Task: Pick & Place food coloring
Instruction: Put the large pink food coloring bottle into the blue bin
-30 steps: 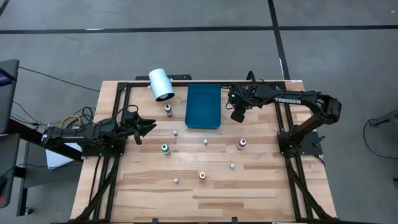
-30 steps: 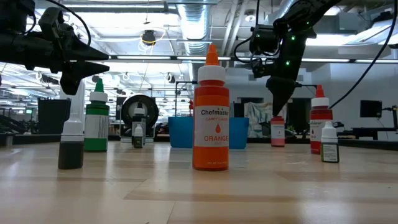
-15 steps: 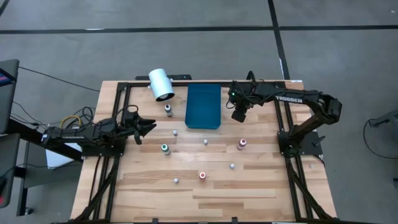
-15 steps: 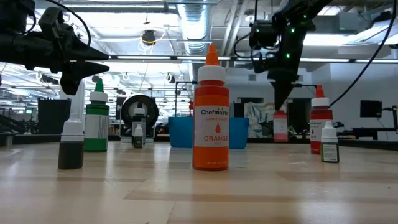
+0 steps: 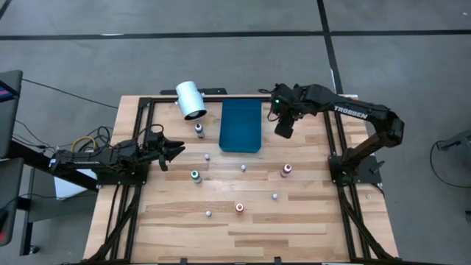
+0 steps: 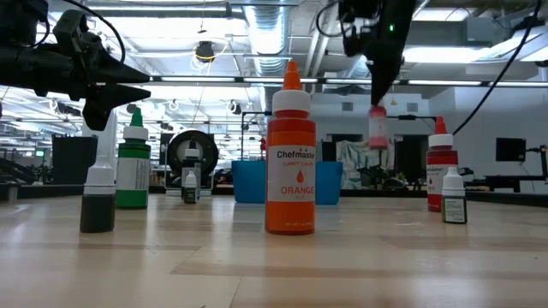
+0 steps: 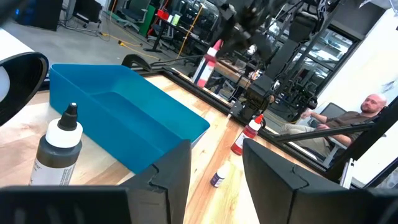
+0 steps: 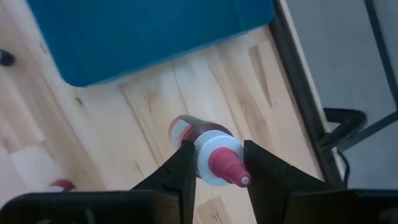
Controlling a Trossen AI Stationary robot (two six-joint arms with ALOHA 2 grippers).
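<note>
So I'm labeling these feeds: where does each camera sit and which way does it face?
High: overhead, straight down; both arms, blue tray.
Low: table height, looking level; orange bottle nearest.
Left wrist: past the left tool toward the tray.
Right wrist: down past the right tool, shut on a red bottle.
Shared: that lifted bottle shows in low view too.

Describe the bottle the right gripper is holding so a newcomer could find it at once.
Start at the blue tray. Just off its right edge the right gripper hangs above the table, shut on the pink-topped bottle. It is the only bottle in the air; every other one stands on the wood.
</note>
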